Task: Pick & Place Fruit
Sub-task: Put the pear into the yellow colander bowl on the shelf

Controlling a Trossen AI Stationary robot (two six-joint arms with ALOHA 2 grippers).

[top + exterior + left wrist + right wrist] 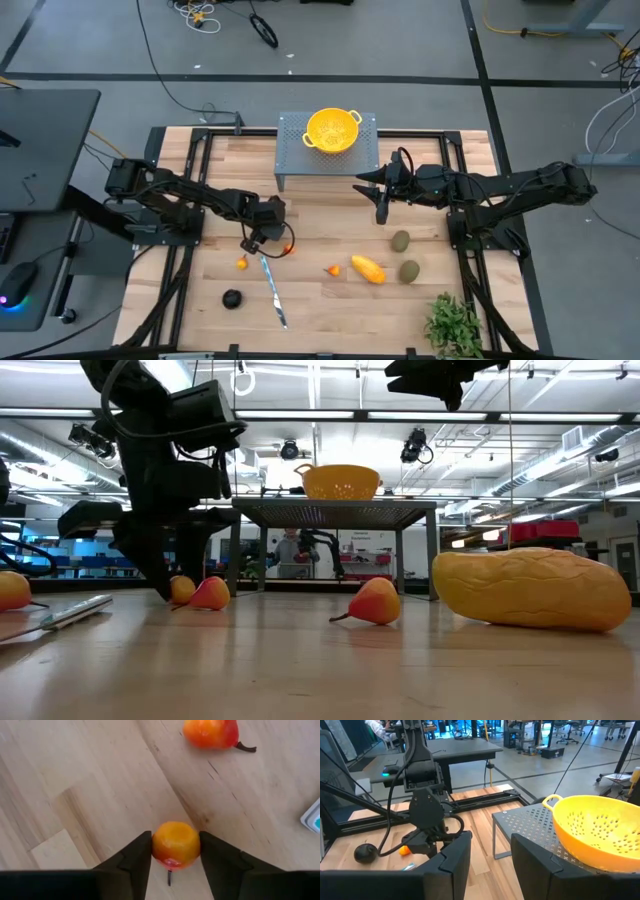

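My left gripper (253, 243) is down at the table, its fingers on either side of a tiny orange-red fruit (176, 845). A second orange-red piece (210, 732) lies just beyond it. More pieces lie on the wood: two other orange-red ones (242, 263) (332, 269), a yellow-orange oblong (367, 269), two olive-green ovals (400, 240) (409, 271) and a near-black round one (232, 298). My right gripper (383, 205) hangs open, raised beside the grey stand's front right corner. It touches nothing. My left gripper pinches the tiny orange-red fruit's two sides (156, 846) between its fingers (135, 855), coming from above and pointing down. In the low view the fruit (182, 589) sits at table level beside its neighbour (210, 594).
A yellow colander (333, 130) stands on a grey perforated stand (290, 160) at the table's far middle. A slim silver knife (273, 290) lies near the left gripper. A leafy green plant (455, 325) sits at the near right corner.
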